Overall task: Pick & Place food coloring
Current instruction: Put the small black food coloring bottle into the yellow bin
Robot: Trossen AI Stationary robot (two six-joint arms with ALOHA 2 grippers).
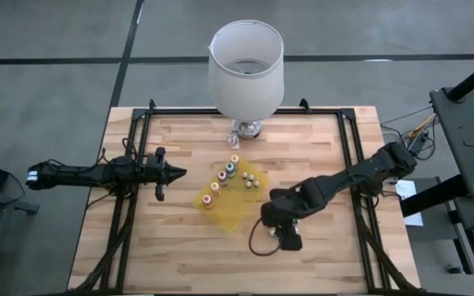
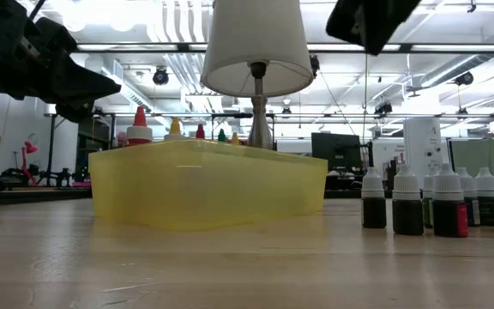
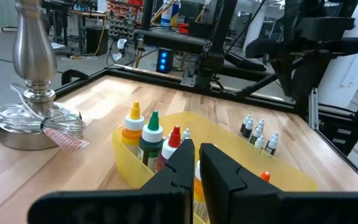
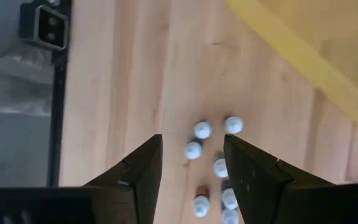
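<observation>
Several small food coloring bottles (image 1: 224,177) with coloured caps stand upright in a row inside a shallow yellow tray (image 1: 225,212) at mid-table; the left wrist view shows them too (image 3: 151,134). My right gripper (image 4: 191,146) hangs open high above the table, just toward the near right of the tray (image 1: 280,228), with nothing between its fingers. Far below it, its wrist view shows a cluster of white-capped dark bottles (image 4: 213,149). My left gripper (image 1: 175,173) waits shut at the table's left, pointing level toward the tray.
The white-capped dark bottles (image 1: 250,180) stand on the bare wood just right of the tray, as the low view also shows (image 2: 427,202). A lamp with a white shade (image 1: 246,70) stands at the far edge, its cord coiled around the base (image 3: 33,121). Black frame rails run along both sides.
</observation>
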